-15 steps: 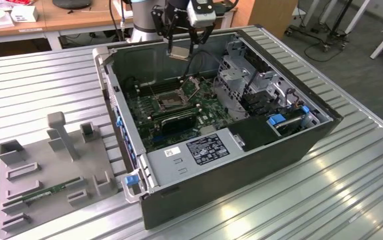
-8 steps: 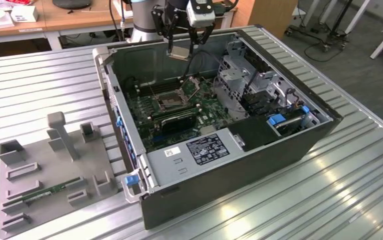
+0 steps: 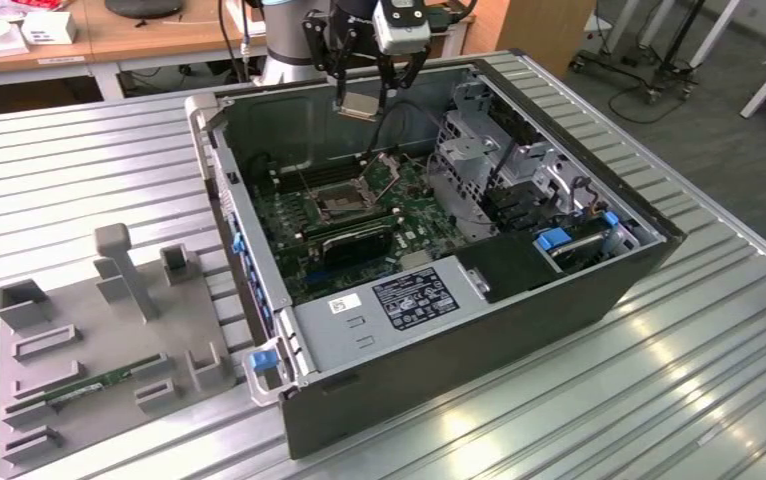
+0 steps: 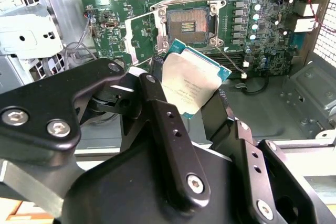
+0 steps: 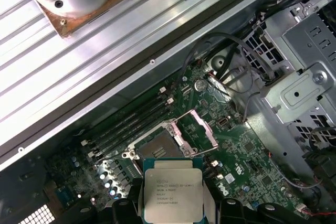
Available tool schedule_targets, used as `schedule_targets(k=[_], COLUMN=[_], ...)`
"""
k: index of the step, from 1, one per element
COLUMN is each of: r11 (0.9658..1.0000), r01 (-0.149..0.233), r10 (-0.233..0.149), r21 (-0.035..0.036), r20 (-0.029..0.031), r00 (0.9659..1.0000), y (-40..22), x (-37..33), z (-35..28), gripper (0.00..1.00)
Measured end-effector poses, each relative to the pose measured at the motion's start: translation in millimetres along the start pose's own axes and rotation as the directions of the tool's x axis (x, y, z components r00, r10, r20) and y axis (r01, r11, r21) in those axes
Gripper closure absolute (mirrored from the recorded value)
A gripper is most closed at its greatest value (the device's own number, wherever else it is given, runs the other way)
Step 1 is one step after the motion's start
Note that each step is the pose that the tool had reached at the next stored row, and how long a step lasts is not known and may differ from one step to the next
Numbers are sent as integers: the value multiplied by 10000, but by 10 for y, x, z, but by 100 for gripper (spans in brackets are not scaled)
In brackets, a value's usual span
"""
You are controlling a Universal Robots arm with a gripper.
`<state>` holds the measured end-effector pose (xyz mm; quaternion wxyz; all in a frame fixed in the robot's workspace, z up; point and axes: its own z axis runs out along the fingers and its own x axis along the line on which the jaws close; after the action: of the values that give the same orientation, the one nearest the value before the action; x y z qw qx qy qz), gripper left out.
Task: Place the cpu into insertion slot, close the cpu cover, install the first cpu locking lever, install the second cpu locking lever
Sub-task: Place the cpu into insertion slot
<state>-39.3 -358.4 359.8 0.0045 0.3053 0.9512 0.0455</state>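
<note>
My gripper point(image 3: 359, 103) hangs above the far wall of the open computer case, shut on the cpu point(image 3: 358, 107). In both wrist views the cpu point(image 4: 190, 75) point(image 5: 172, 194) is a silver-tan square clamped by its edges between black fingers point(image 4: 160, 109). The insertion slot point(image 3: 342, 205) point(image 4: 188, 23) point(image 5: 157, 146) lies bare on the green board, lower than the cpu and apart from it. The cpu cover point(image 3: 391, 168) point(image 4: 140, 35) point(image 5: 202, 129) stands swung open beside the slot.
Long black memory slots point(image 5: 131, 124) run beside the socket. Silver drive cages point(image 3: 490, 160) and a power supply point(image 3: 410, 300) crowd the case. A grey fixture tray point(image 3: 50, 400) holding a memory stick point(image 3: 90, 385) sits at the exterior view's left on the ribbed metal table point(image 3: 703, 350).
</note>
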Motion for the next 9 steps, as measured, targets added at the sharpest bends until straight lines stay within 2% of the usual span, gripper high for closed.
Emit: schedule_targets(k=[6, 9], r11=[9995, 9995], r01=[-302, -331], r10=[302, 331], r21=[-6, -7], r20=[26, 29], r00=[9995, 9994], y=[0, 0], x=[0, 0], z=[1, 1], gripper=[46, 46])
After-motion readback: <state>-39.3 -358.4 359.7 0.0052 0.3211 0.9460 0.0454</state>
